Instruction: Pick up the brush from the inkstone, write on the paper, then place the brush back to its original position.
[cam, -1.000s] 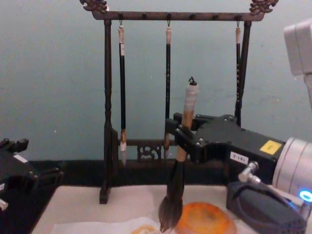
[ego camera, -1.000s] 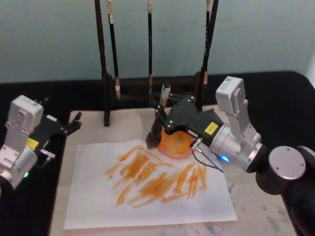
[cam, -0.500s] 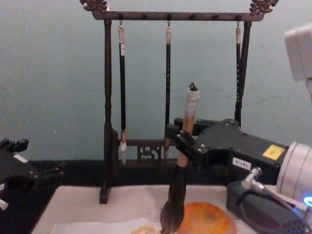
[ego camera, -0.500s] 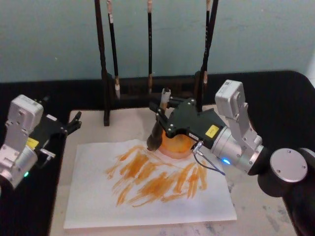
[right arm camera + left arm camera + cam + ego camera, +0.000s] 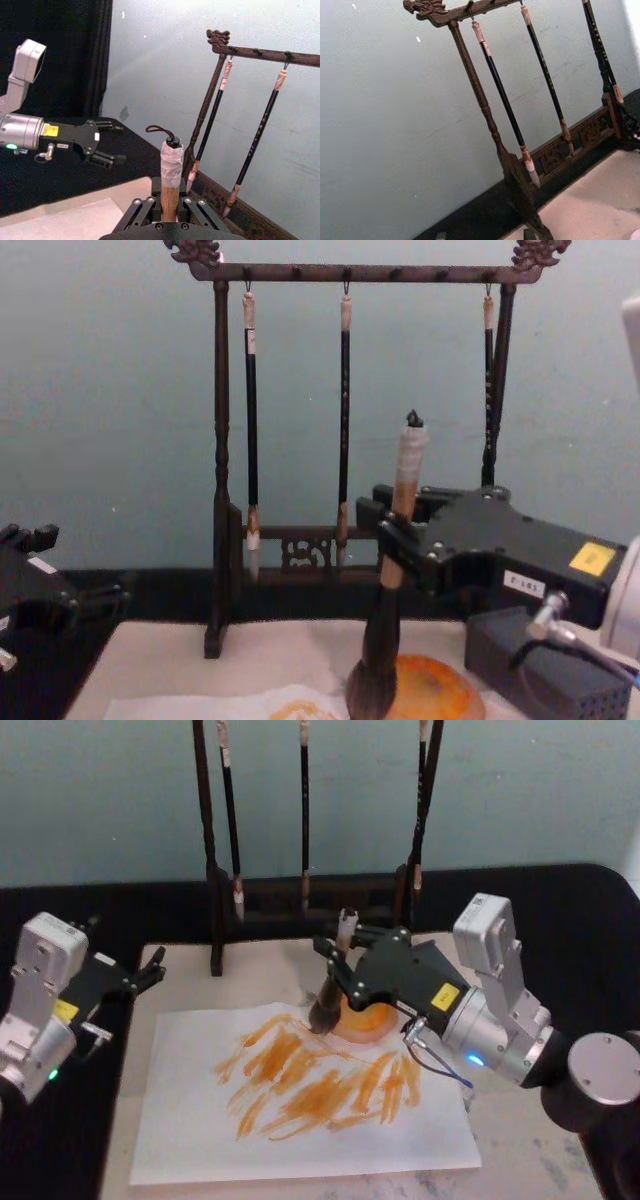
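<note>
Brush point(image 5: 323, 1012) near upright, handle clamped in right gripper point(image 5: 338, 963), tuft down at upper edge of paper point(image 5: 200, 1120), just beside orange inkstone point(image 5: 365, 1023). Left gripper point(image 5: 140, 975) parked by mat point(image 5: 520, 1155), fingers apart.

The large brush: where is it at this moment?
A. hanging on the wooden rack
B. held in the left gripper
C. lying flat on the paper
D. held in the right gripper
D: the right gripper is shut on the handle of the brush, whose tuft points down near the orange inkstone.
</note>
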### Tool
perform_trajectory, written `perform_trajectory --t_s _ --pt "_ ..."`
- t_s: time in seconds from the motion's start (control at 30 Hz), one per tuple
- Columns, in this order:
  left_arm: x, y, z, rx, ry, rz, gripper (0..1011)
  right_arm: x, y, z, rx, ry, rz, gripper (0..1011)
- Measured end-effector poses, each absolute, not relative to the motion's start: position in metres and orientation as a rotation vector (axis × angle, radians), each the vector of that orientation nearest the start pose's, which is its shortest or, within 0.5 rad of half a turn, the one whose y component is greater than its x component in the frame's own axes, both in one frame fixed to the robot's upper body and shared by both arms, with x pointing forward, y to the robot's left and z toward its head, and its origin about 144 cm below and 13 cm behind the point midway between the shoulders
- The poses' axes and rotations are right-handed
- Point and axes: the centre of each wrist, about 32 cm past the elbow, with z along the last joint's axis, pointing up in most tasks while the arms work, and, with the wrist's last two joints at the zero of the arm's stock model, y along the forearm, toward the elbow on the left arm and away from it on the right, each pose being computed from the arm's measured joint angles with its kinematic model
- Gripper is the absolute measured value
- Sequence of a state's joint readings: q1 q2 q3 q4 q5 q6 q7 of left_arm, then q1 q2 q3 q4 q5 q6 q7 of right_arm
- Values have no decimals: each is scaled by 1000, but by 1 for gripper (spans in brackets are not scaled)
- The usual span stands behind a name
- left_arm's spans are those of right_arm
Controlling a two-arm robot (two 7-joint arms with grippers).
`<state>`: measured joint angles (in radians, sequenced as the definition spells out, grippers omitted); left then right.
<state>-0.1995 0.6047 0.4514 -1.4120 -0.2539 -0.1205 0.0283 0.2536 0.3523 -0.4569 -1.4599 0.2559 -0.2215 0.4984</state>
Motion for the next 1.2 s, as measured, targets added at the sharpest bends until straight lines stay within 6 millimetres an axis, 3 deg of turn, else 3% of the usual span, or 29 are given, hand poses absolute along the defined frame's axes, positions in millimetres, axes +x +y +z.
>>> perform_trajectory --t_s 1.2 --pt "489 310 1140 305 -285 1248 1001 471 -231 1170 3 -305 -657 156"
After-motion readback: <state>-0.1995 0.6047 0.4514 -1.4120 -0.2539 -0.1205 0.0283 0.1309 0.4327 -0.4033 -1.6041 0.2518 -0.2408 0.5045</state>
